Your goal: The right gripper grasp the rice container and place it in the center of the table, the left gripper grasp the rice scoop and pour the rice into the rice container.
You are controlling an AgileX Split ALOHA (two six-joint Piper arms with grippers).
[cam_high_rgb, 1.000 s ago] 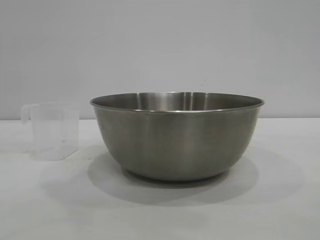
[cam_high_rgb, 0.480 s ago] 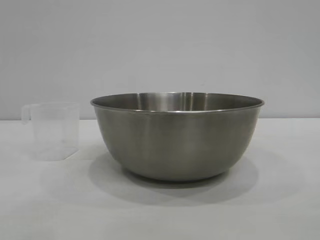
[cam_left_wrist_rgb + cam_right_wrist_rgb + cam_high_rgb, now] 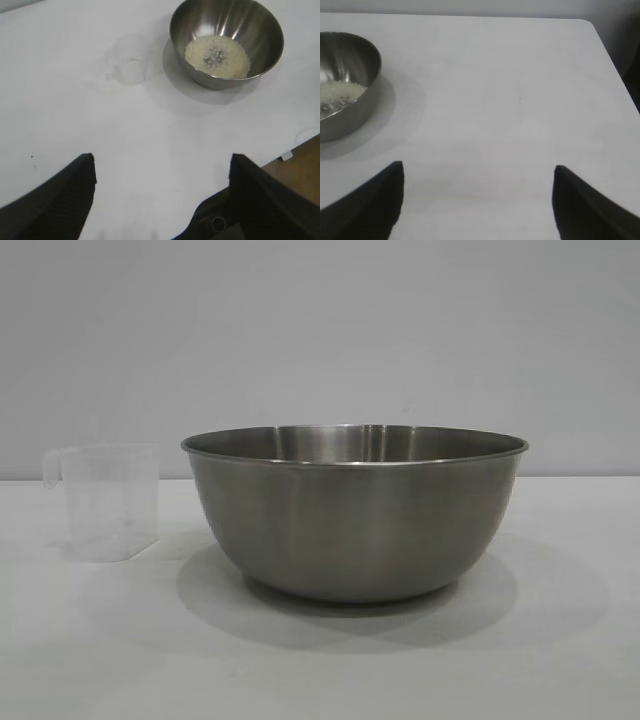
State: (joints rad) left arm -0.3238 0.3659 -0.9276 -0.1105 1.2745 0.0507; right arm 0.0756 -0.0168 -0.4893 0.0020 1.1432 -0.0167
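Note:
The rice container (image 3: 354, 510), a big steel bowl, stands on the white table (image 3: 320, 660) in the middle of the exterior view. White rice (image 3: 217, 56) lies heaped on its bottom (image 3: 335, 92). The rice scoop (image 3: 108, 500), a clear plastic cup with a loop handle, stands upright and empty to the bowl's left (image 3: 131, 67). My left gripper (image 3: 162, 162) hangs open over bare table, well away from scoop and bowl (image 3: 226, 40). My right gripper (image 3: 478, 170) is open too, above bare table beside the bowl (image 3: 345, 80). Neither holds anything.
In the left wrist view the table's edge (image 3: 300, 137) runs close by, with a brown floor beyond. The right wrist view shows the table's rounded far corner (image 3: 592, 27). A plain grey wall (image 3: 320, 340) stands behind the table.

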